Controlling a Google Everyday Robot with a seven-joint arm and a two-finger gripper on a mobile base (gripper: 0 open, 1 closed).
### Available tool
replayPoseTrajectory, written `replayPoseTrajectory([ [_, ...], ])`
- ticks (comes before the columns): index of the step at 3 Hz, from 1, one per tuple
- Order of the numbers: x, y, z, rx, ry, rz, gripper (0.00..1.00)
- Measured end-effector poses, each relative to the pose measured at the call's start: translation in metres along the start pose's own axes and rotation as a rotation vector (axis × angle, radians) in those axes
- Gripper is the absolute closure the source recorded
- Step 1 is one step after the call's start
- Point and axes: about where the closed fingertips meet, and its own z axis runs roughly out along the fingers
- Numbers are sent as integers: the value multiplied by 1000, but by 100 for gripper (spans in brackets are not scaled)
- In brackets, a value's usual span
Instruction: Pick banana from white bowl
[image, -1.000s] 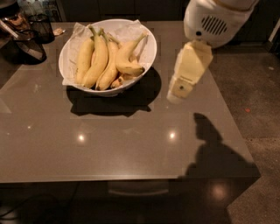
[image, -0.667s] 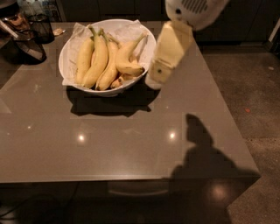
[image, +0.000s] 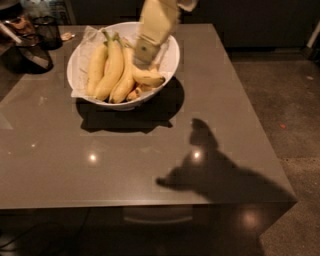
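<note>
End effector (image: 142, 54) has swung in from beside the white bowl (image: 173, 59) and now hangs over its right half. Released or clenched: cannot tell. Banana (image: 148, 77) lies in the bowl's right side, just camera-ward of the end effector's tip. It curves from the bowl's back right toward the front, left side against the three longer bananas (image: 111, 70). Bowl stands on bench (image: 210, 130). Judged next: a short descent.

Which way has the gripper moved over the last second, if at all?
Yes. The gripper moved left: from over the bare table right of the white bowl to above the bowl's right half, just over the banana.
</note>
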Motion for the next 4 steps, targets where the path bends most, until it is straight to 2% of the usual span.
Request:
replayPoseTrajectory([
  [2,-49,-31,40,-24,2,55,13],
  [4,-66,-52,91,-67,47,113,21],
])
